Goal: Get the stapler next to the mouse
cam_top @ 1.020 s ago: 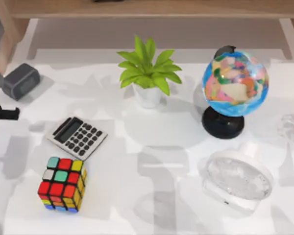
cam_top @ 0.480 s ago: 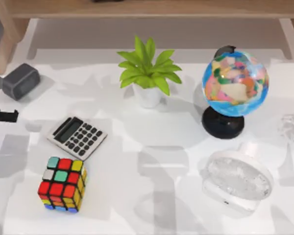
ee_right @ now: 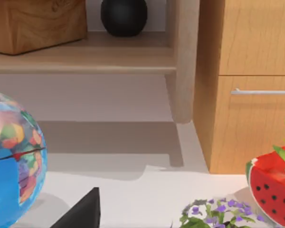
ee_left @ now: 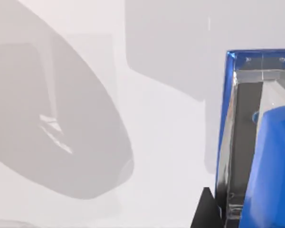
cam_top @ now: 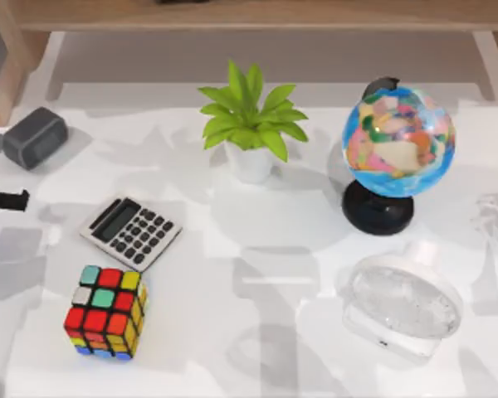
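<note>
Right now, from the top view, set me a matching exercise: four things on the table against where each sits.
Things:
1. puzzle cube
2. globe
3. potted plant
4. calculator

Places:
A. far middle of the table
B. near left corner
C. far right
D. left side, just beyond the cube

Pairs: 1-B, 2-C, 3-A, 4-D
</note>
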Controlling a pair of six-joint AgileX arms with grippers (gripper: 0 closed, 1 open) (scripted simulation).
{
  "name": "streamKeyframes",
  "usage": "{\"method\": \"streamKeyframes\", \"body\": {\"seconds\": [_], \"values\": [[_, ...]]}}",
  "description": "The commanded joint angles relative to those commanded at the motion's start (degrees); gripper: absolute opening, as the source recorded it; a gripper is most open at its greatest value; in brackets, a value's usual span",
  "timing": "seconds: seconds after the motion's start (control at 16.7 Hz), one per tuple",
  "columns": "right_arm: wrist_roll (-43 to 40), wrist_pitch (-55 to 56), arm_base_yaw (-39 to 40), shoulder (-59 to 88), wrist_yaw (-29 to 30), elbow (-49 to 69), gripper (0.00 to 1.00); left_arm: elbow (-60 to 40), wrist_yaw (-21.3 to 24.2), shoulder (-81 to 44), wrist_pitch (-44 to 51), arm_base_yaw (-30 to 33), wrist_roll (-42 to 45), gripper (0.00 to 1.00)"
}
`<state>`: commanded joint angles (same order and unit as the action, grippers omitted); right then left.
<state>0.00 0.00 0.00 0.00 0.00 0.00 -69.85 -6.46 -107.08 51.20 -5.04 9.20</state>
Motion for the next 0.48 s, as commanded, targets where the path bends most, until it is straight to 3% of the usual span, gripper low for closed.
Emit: {"method": "streamKeyframes", "body": {"seconds": [0.48], "values": [[0.00, 0.00, 0.00, 0.00, 0.00, 0.00, 1.00, 2.57, 4.91, -1.93, -3.28, -0.11, -0.55, 0.00]]}}
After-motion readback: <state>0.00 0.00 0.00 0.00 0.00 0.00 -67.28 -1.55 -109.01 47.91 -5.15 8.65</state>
